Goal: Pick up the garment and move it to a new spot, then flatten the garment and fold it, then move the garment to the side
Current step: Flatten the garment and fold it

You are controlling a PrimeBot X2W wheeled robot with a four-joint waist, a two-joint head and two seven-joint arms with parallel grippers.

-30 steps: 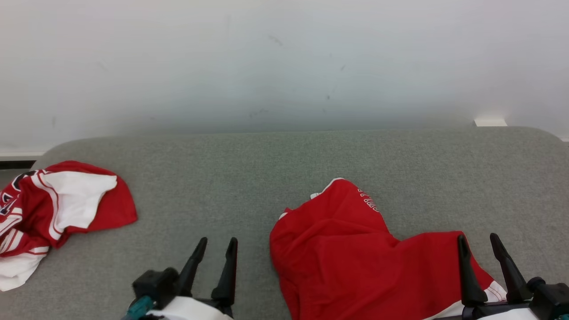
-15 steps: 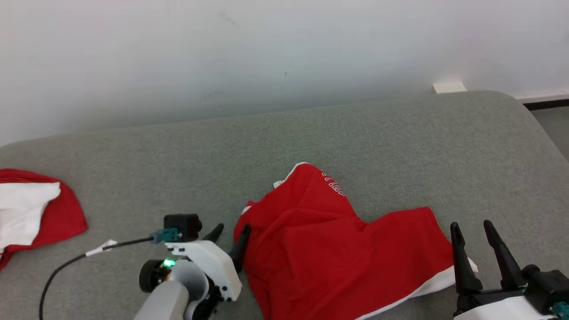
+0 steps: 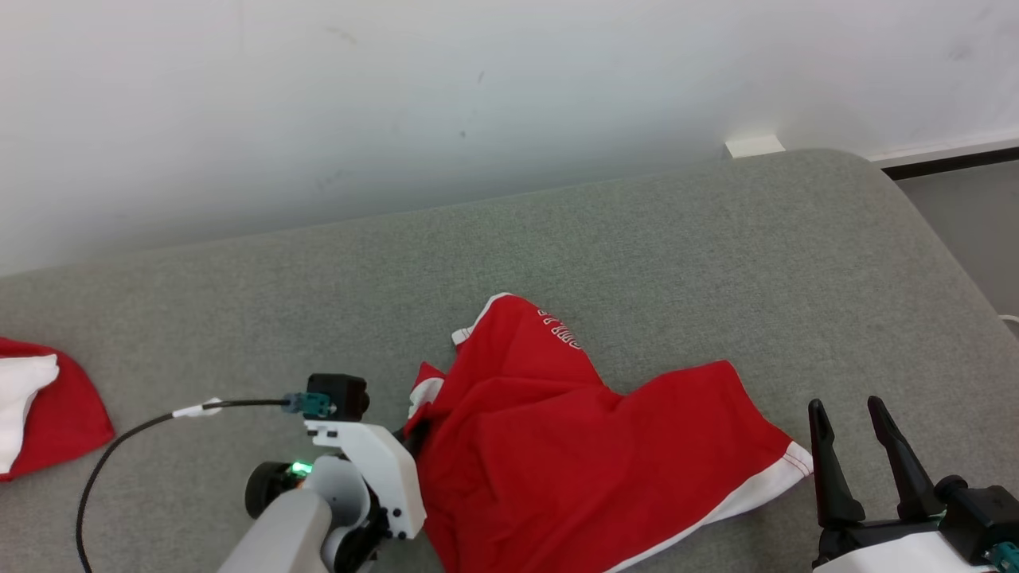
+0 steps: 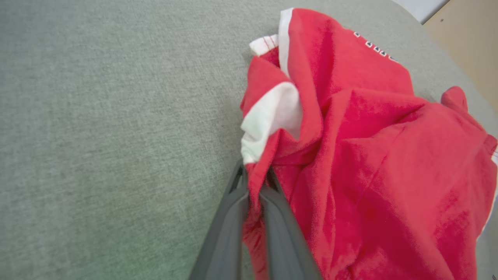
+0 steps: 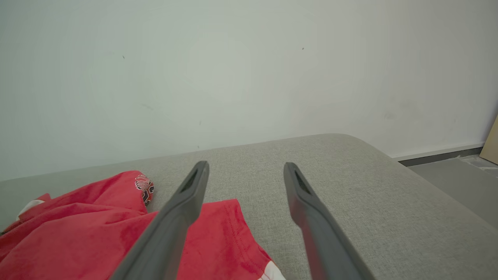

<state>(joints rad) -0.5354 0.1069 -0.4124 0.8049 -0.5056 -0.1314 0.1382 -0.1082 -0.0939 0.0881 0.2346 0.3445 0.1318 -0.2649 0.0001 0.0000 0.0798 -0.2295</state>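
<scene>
Garments: two. Red garment (image 3: 573,446) centre frame, red-and-white garment (image 3: 48,414) at left edge.
End effectors: two. Left end effector (image 4: 253,175) lower left, right end effector (image 3: 845,406) lower right.
Desk (image 3: 716,263): one.
Cable (image 3: 119,446): one.

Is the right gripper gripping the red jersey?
No, the right gripper has its fingers spread wide apart, pinching nothing, while the red jersey lies on the grey cushion.
</scene>
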